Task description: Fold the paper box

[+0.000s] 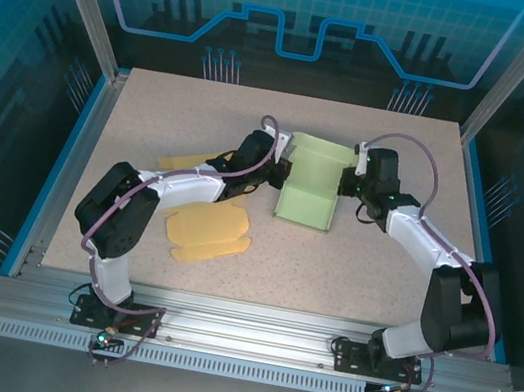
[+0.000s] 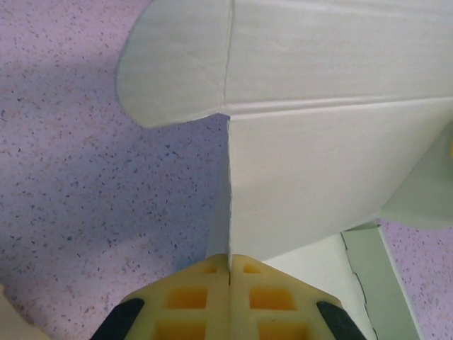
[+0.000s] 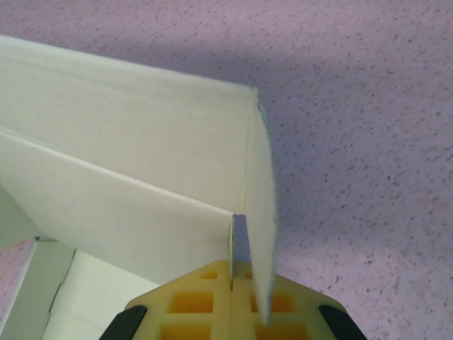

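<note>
Closely, at the left gripper (image 2: 228,268): pinches one side edge of the lid panel of the pale green paper box (image 2: 325,177) edge-on between yellow jaws pressed together, with a rounded flap (image 2: 173,71) fanning out beyond the crease. Likewise at the right gripper (image 3: 233,275): clamps the opposite edge of the same panel between yellow jaws drawn nearly together, with a folded-over double layer of paper rising from the grip.

From above, meets the box from both sides, left gripper at the lid's left edge, right gripper at its right edge, toward the far end. Rests around the middle of the speckled beige table (image 1: 376,297), a little toward the far side, partly formed: side walls raised, base flat, near end closed by a low wall. Lies near two flat yellow cardboard blanks (image 1: 207,232), one in front of the left arm and another partly covered by it, both apart from the box.

Judged as mid-fold: swinging the lid panel up and over the formed tray. To do it well, keep both pinches firm and close to the crease, swing the lid over evenly without letting either side lead, hold the base flat against the table, and avoid pulling outward, for fear of buckling or tearing the thin paper along the scored line. Tuck the rounded flap inward before letting go.
</note>
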`<state>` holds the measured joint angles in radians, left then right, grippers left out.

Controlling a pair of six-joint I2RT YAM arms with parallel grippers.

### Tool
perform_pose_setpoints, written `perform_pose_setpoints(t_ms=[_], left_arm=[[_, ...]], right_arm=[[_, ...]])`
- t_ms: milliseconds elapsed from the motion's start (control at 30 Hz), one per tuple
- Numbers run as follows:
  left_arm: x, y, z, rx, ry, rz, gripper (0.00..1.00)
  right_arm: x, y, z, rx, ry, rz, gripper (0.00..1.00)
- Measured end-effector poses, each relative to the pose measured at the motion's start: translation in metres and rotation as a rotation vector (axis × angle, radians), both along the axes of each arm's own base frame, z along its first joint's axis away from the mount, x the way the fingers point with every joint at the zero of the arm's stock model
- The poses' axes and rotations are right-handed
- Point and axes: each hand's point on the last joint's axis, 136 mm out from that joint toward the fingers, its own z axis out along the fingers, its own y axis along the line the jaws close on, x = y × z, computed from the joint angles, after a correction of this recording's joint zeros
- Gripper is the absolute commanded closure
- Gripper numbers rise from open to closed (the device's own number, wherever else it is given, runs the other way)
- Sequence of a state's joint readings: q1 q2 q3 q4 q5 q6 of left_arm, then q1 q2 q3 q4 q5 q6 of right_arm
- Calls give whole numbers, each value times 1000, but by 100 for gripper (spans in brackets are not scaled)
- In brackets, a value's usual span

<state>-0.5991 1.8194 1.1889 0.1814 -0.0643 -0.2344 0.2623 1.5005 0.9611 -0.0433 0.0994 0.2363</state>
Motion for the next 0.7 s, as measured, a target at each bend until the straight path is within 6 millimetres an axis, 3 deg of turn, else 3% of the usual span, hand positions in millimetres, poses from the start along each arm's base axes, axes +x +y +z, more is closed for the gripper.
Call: perform_pose_setpoints(t_ms=[167,333,500,700], left_arm=[[12,0,2,-1,-35,34,100],[23,0,-10,13,-47,68,100],[28,4,-22,36,-46,99,100],[28,9,-28,36,-61,118,100]], right_arm=[[26,5,0,-40,-49,-54,100],[45,9,-7,-85,-89,-107,100],[43,18,-12,-112,-125,-128,100],[28,22,-19,-87,-165,-151,100]])
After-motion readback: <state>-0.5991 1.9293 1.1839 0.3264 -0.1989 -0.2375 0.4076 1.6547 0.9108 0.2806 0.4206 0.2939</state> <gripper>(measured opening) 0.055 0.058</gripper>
